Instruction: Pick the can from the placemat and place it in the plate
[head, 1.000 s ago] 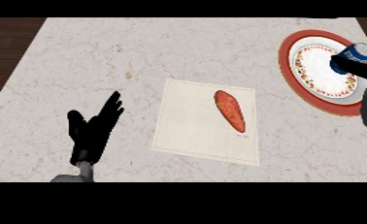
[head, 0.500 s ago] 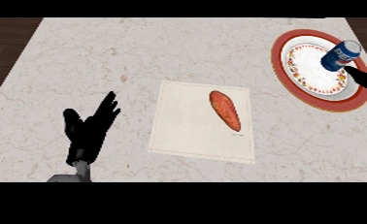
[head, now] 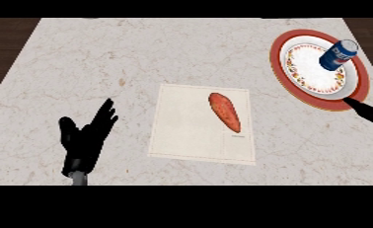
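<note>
Nearest the lower edge, the left hand (head: 86,140) rests at the left of the counter (head: 109,59), fingers straight and spread, holding nothing. It is well apart from everything else and has no part in the job.

Just beyond it, toward the middle, lies the pale placemat (head: 193,133). The only thing on it is 1 orange-red sweet potato (head: 224,111), lying lengthwise on the mat's right half. The can is not on the mat.

At the right edge only a dark tip of the right hand (head: 358,107) shows, just touching the plate's near rim. Too little of it is in view to tell how it is set; it has no hold on the can.

Farthest off, at the upper right, sits the red-rimmed plate (head: 285,69). The blue can (head: 338,54) stands on the plate's white middle, tilted, with its silver top leaning up and to the right.

By the look of it the task is all but done: the can is off the mat and within the plate. What is left, I judge, is for the can to settle and the right hand to clear off.
</note>
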Controlling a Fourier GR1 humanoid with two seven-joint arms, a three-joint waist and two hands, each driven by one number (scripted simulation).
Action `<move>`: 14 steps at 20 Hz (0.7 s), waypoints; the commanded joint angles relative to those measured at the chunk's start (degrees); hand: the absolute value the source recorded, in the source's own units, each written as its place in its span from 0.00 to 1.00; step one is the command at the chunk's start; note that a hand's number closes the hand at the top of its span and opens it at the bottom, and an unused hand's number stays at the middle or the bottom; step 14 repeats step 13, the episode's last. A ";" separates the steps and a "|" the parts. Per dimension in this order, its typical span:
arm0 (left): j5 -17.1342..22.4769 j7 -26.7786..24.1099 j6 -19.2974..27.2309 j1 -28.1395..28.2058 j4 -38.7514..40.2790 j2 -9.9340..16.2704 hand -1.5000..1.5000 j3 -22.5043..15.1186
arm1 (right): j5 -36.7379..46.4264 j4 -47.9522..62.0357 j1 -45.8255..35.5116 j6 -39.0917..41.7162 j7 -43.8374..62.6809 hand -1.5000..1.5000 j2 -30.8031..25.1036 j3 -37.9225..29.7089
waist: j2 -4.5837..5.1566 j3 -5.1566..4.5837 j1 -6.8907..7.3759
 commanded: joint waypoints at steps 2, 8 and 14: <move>-1.09 0.61 0.91 1.41 -1.03 -1.42 0.50 -1.22 | 0.96 -14.58 11.19 -0.68 3.93 0.00 5.01 4.78 | -0.03 -0.11 -0.31; -0.64 -3.12 -0.63 1.01 2.85 -1.69 0.50 0.26 | 1.37 -30.34 23.70 -0.69 9.43 0.00 8.55 7.80 | 0.16 -0.08 -0.09; -1.99 -0.78 0.67 1.53 0.03 -2.73 0.50 -0.26 | 3.03 -38.63 27.34 -3.37 13.04 0.00 10.99 10.15 | 0.22 -0.04 0.28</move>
